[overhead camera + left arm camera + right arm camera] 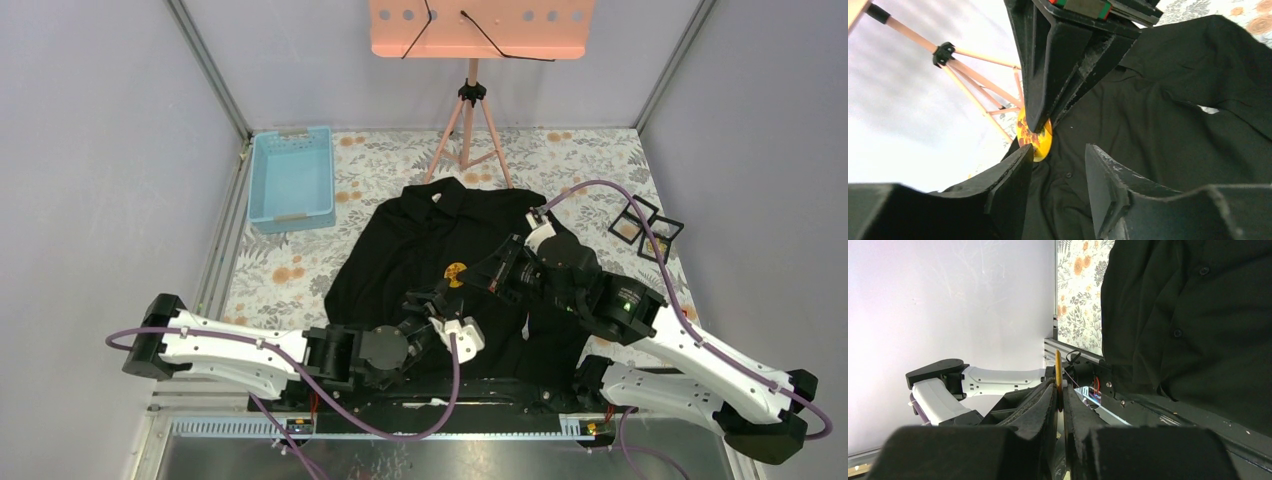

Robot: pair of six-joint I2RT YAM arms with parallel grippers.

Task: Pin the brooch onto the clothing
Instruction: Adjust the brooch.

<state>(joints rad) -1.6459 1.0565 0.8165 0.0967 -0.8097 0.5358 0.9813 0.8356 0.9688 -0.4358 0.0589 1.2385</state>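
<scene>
While the right fingers [1045,405] pinch the yellow brooch [1058,372] edge-on at their tips, the left fingers [1008,185] stand half apart, empty, just short of it; black shirt [1158,125] lies beneath both. Take the free rim squarely before closing.

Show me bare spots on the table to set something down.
Floral cloth is bare left of the shirt, below the blue basket, and at the back between the tripod legs and the black frames. Crowded: shirt centre, where left gripper and right gripper meet at the brooch.
</scene>
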